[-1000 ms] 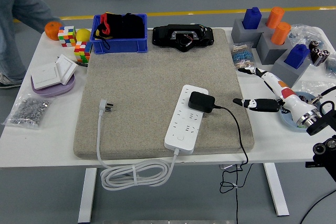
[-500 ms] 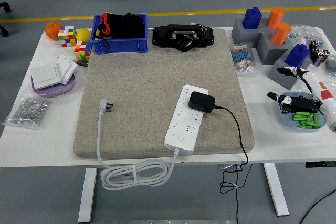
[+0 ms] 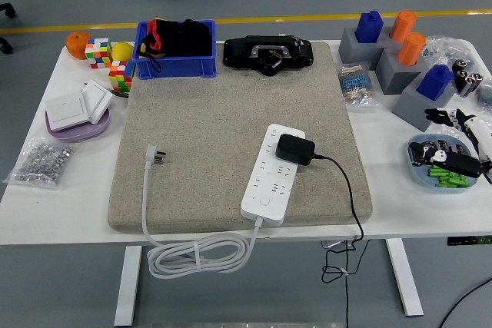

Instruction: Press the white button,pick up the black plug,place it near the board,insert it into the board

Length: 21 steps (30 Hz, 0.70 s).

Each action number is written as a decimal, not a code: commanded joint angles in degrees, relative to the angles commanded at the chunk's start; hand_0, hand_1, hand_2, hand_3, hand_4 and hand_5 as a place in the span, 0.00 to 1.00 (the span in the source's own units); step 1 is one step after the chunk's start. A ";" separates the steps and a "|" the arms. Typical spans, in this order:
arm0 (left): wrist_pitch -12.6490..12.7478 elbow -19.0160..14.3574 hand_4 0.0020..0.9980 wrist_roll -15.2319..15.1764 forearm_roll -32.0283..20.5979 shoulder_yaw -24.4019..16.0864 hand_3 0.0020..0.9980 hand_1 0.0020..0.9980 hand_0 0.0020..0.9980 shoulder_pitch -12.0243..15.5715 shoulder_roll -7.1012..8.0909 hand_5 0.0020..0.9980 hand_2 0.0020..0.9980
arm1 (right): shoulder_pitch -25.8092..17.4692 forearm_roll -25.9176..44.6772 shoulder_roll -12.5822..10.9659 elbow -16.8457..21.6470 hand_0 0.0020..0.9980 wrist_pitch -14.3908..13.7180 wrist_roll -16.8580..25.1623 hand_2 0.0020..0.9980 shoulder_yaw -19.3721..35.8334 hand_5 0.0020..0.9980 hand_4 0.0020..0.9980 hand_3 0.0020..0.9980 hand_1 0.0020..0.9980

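Note:
A white power strip lies on the grey felt mat, its white button at the near end. The black plug sits plugged into the strip's right side, its black cable trailing off the table's front edge. The strip's own white plug lies on the mat to the left. My right hand is at the far right edge, over the blue dish, fingers spread and empty, far from the strip. My left hand is out of view.
A blue bin and a black device stand at the back. Cubes and fruit sit back left, a switch panel and a bag of screws left. Grey blocks with pegs stand back right.
My right hand has drawn back to the right from beside the mat to the picture's edge. The person at the far left has walked out of view.

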 joint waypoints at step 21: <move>0.40 0.00 0.68 2.94 4.54 -2.58 0.76 0.72 0.74 -2.31 -1.44 0.29 0.70 | -0.28 -1.51 5.74 1.56 0.87 1.39 -2.21 0.74 6.28 0.38 0.95 0.74 0.77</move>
